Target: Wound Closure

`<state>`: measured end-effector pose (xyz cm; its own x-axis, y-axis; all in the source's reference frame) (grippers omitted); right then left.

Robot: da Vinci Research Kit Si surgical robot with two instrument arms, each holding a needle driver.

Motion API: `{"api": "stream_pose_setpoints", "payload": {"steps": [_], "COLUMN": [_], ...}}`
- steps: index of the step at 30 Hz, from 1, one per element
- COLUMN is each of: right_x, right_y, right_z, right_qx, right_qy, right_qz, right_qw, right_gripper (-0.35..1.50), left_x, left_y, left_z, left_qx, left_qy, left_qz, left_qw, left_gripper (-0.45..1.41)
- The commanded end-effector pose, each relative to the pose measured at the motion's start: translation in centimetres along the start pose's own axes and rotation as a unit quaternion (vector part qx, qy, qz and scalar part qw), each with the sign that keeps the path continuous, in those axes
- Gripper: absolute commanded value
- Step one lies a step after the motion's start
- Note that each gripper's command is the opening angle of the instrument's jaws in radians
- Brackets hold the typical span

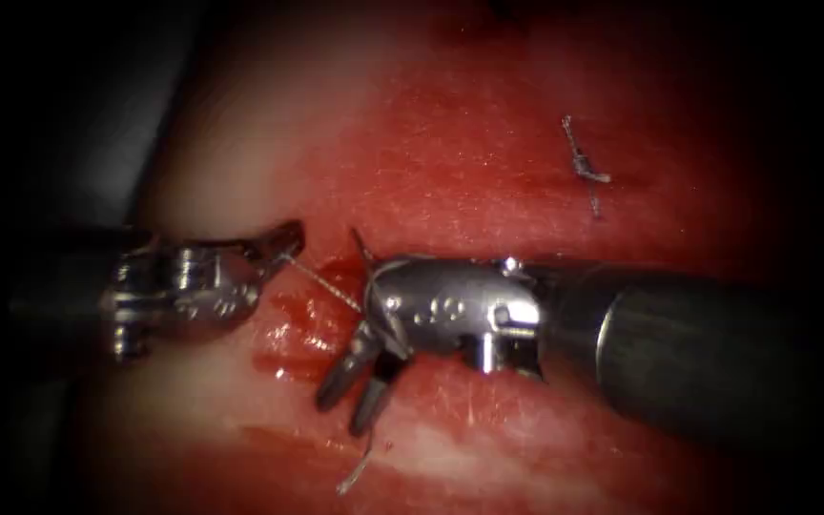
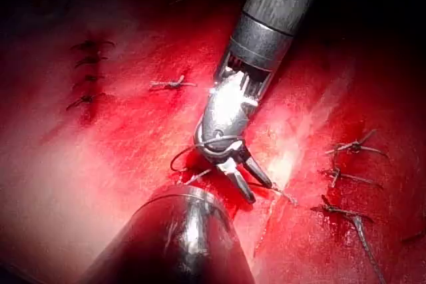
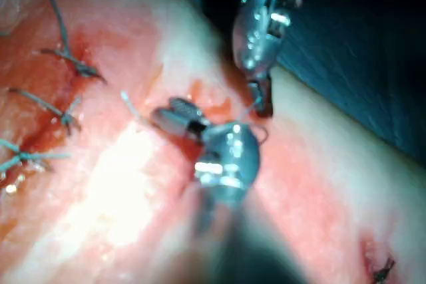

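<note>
Left end effector (image 1: 283, 243) clenched on the thread (image 1: 326, 283). Thread runs taut, long axis slanting from those jaws down to the right, then loops around the wrist of the right end effector (image 1: 355, 386). Right jaws parted, tips pointing down toward the tissue (image 1: 450, 143), grasping nothing. Cut thread end (image 1: 357, 469) lies just near of them. Finished stitch (image 1: 584, 167) far right. Needle: cannot tell where.

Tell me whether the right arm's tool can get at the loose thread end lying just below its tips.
Probably yes. The right tool has its jaws open and holding nothing, and the loose thread end lies on bare tissue beside them. The left tool, shut on the taut thread, sits well away.
</note>
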<state>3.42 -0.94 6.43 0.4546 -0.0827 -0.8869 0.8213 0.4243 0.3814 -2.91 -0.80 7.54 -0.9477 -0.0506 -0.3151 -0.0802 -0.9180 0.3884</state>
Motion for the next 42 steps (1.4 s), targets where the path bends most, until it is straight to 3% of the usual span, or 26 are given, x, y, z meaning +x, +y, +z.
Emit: {"api": "stream_pose_setpoints", "payload": {"steps": [1,3,7,12,14,15,17,18,19,21,24,26,27,32,34,42], "right_x": [-0.06,-0.12,-0.19,-0.25,-0.27,-0.27,-0.27,-0.27,-0.27,-0.27,-0.28,-0.31,-0.31,-0.32,-0.31,-0.33], "right_y": [0.08,0.08,0.08,0.09,0.07,0.07,0.07,0.07,0.07,0.08,0.11,0.12,0.12,0.08,0.03,-0.03], "right_z": [0.08,0.14,0.17,0.23,0.27,0.28,0.28,0.28,0.27,0.25,0.22,0.18,0.18,0.10,0.05,0.01], "right_qx": [0.004,0.014,0.018,0.022,0.025,0.026,0.027,0.027,0.026,0.029,0.028,0.015,0.015,-0.030,-0.061,-0.118], "right_qy": [-0.017,-0.048,-0.069,-0.092,-0.102,-0.104,-0.108,-0.111,-0.111,-0.111,-0.107,-0.059,-0.059,0.028,0.077,0.154], "right_qz": [-0.006,-0.015,-0.020,-0.028,-0.031,-0.033,-0.035,-0.037,-0.044,-0.051,-0.050,-0.053,-0.053,-0.019,0.000,0.064], "right_qw": [1.000,0.999,0.997,0.995,0.994,0.994,0.993,0.993,0.992,0.992,0.993,0.997,0.997,0.999,0.995,0.979], "right_gripper": [0.32,0.41,0.64,0.76,0.93,0.93,0.88,0.71,0.44,-0.35,-0.35,-0.35,-0.35,-0.35,-0.35,-0.35], "left_x": [0.04,0.03,0.03,0.03,0.02,0.02,0.02,0.01,0.01,0.00,-0.01,-0.03,-0.03,-0.06,-0.07,-0.06], "left_y": [0.02,0.02,0.03,0.02,0.03,0.03,0.03,0.03,0.03,0.04,0.06,0.09,0.09,0.17,0.27,0.61], "left_z": [0.07,0.07,0.07,0.07,0.07,0.07,0.07,0.06,0.06,0.06,0.04,0.01,0.01,-0.07,-0.16,-0.47], "left_qx": [0.000,0.000,0.000,-0.002,-0.002,-0.002,-0.003,-0.003,-0.003,-0.003,-0.003,-0.004,-0.004,-0.003,-0.002,-0.002], "left_qy": [0.000,0.000,-0.001,-0.003,-0.003,-0.005,-0.005,-0.005,-0.005,-0.005,-0.005,-0.005,-0.005,-0.005,-0.005,-0.011], "left_qz": [0.000,0.000,0.000,0.000,0.000,0.001,0.001,0.001,0.001,0.004,0.005,0.003,0.003,0.002,0.004,0.006], "left_qw": [1.000,1.000,1.000,1.000,1.000,1.000,1.000,1.000,1.000,1.000,1.000,1.000,1.000,1.000,1.000,1.000], "left_gripper": [-0.45,-0.45,-0.45,-0.45,-0.45,-0.45,-0.45,-0.45,-0.45,-0.45,-0.45,-0.45,-0.45,-0.45,-0.45,-0.45]}}
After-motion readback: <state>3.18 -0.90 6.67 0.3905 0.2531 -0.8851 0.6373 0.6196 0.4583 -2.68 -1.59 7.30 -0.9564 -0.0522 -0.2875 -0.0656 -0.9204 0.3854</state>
